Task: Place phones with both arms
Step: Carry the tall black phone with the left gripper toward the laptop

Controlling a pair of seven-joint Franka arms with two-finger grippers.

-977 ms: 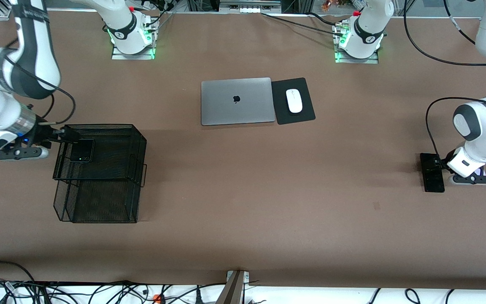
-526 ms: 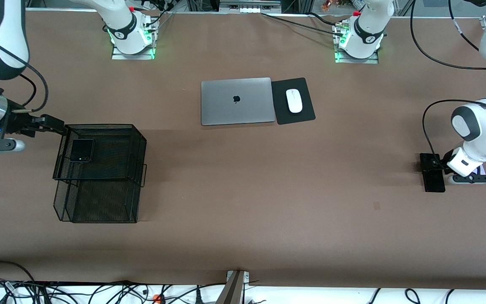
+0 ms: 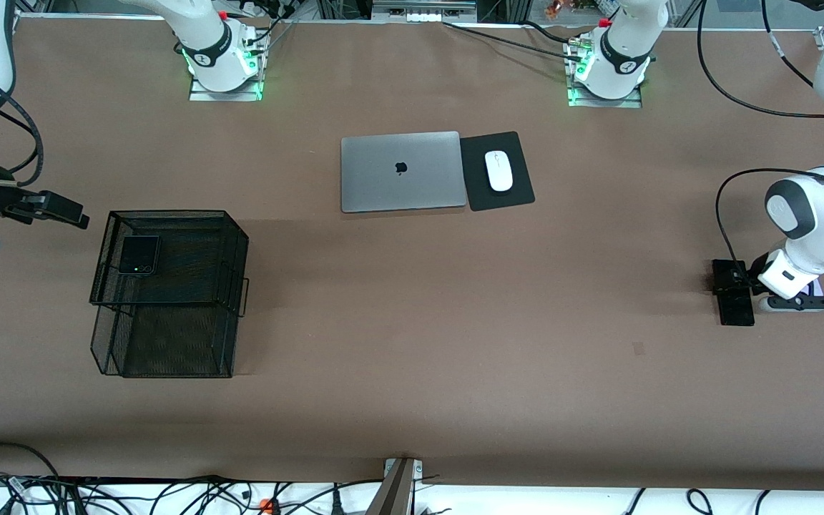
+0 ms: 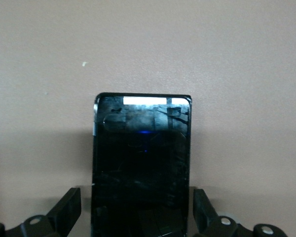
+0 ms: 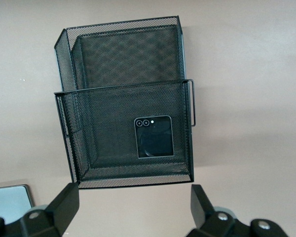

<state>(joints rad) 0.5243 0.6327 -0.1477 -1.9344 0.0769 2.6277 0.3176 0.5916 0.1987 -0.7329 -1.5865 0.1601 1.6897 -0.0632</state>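
Across the matte brown tabletop [image 3: 412,343], the two-tier black wire-mesh basket [image 3: 237,250] is cradling the small squarish glossy black phone [image 3: 139,254] in its upper tray while my right claw [image 3: 61,212] is hovering spread beside it, and my left claw [image 3: 735,285] is straddling, fingers wide, the long slim black phone [image 3: 735,309] lying flat.

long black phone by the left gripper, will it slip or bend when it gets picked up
The long black phone is a flat slab, so it probably stays stiff. Its glossy face mirrors the lights, so it may be slippery. It lies flat on the table between the open fingers of the left gripper, leaving only thin edges to pinch.
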